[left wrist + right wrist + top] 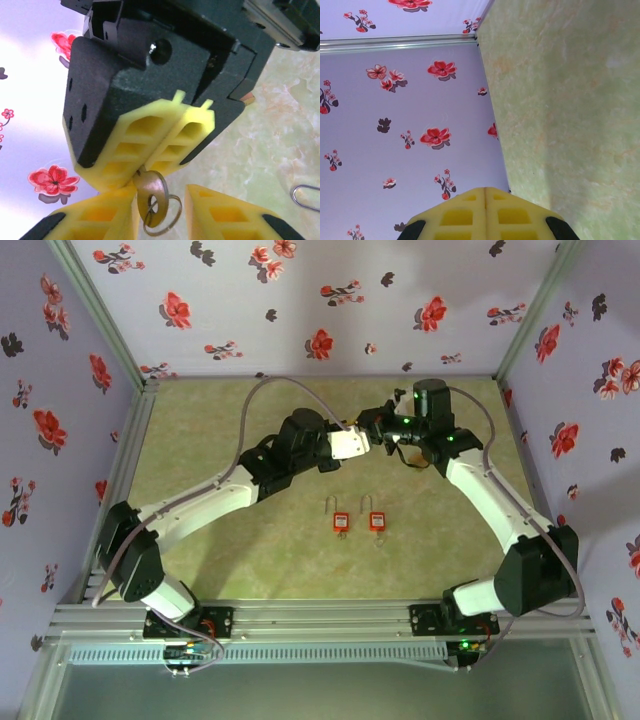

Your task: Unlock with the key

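Top external view: shows the left gripper (352,444) and the right gripper (378,432) meeting tip to tip above the far middle of the worktop (250,560). Finds a red padlock (341,521) and a second padlock (377,520) lying side by side near the worktop's centre, well apart from both grippers.

Left wrist view: looks at the right gripper's yellow fingers (135,145), pressed together and pinching the shank of the brass key (150,189). Leaves the key's round head and its key ring (172,217) hanging below those tips. Puts the left gripper's own fingers (107,220) either side of that head, jaws apart, not clamped on it.

Right wrist view: confirms the right jaws closed, pads meeting along one seam.
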Action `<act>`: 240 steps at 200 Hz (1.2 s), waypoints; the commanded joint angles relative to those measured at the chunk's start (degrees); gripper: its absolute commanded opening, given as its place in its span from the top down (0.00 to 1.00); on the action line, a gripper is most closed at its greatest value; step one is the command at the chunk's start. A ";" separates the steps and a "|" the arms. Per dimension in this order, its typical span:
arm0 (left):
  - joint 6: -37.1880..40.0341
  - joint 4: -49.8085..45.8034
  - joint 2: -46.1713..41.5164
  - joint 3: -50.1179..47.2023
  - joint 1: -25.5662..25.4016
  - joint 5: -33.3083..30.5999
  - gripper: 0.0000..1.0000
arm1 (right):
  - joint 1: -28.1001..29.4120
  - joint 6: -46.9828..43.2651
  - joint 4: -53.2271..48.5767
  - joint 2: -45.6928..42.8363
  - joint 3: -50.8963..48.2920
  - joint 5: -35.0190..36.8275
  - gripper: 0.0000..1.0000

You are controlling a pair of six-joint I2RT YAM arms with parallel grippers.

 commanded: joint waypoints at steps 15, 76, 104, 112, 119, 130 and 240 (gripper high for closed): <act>-0.47 -0.37 0.73 2.94 0.31 3.11 0.76 | 0.96 0.73 0.35 -1.67 -0.91 -1.08 1.00; -0.22 -2.19 2.03 4.95 -0.30 5.25 0.90 | 1.29 1.12 0.26 -1.52 -0.88 -1.17 1.00; -0.62 -2.20 2.46 5.37 -0.81 5.94 0.98 | 1.44 1.31 0.07 -1.21 -0.66 -1.19 1.00; -0.36 -2.28 2.56 5.48 -1.07 6.13 1.00 | 1.45 1.60 0.19 -1.13 -0.81 -1.17 1.00; -0.27 -2.37 2.67 5.58 -1.33 6.24 1.00 | 1.38 1.81 0.34 -1.04 -0.82 -1.25 1.00; -0.56 -2.83 2.85 6.13 -1.70 6.95 1.00 | 1.41 2.25 0.59 -0.80 -0.79 -1.34 1.00; -13.09 -5.54 1.66 6.01 -3.29 10.64 1.00 | 1.43 3.92 1.56 1.02 0.70 -1.09 0.70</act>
